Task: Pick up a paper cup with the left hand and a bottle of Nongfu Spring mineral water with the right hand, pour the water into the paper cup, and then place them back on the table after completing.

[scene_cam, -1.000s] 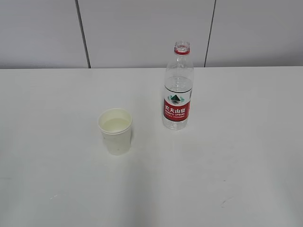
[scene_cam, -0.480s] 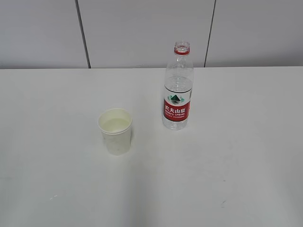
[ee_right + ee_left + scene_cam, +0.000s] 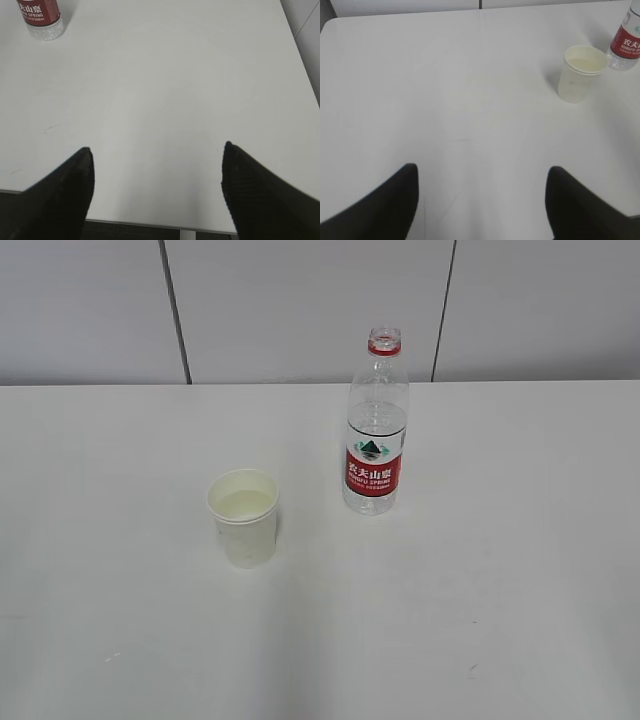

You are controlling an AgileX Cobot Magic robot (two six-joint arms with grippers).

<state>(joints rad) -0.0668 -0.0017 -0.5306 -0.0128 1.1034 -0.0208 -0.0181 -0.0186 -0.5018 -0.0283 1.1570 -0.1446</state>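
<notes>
Now, look first at the tabletop (image 3: 520, 570): it is wide and white, and both task things stand on it, upright and near the middle. Neither arm shows in the exterior view.

You see the bottle (image 3: 376, 425) standing without cap, its long axis vertical, with the red label facing the camera. The cup (image 3: 244, 517) stands to its left and a little nearer to the camera, clearly apart from it. Some pale liquid seems to be inside the cup already; how much, I cannot tell.

From the left gripper (image 3: 480, 200) the cup (image 3: 580, 72) lies ahead and to the right, well apart, with the bottle (image 3: 626, 42) just behind it at the frame edge. The fingers stand wide apart and hold nothing.

From the right gripper (image 3: 157, 192) the bottle (image 3: 42, 17) lies ahead and far to the left, well apart. Its fingers are also wide apart and empty.

So each arm has its own thing on the inner side. I judge you must steer the left arm forward and rightward, the right arm forward and leftward, and approach both things from the side, because they stand upright.
</notes>
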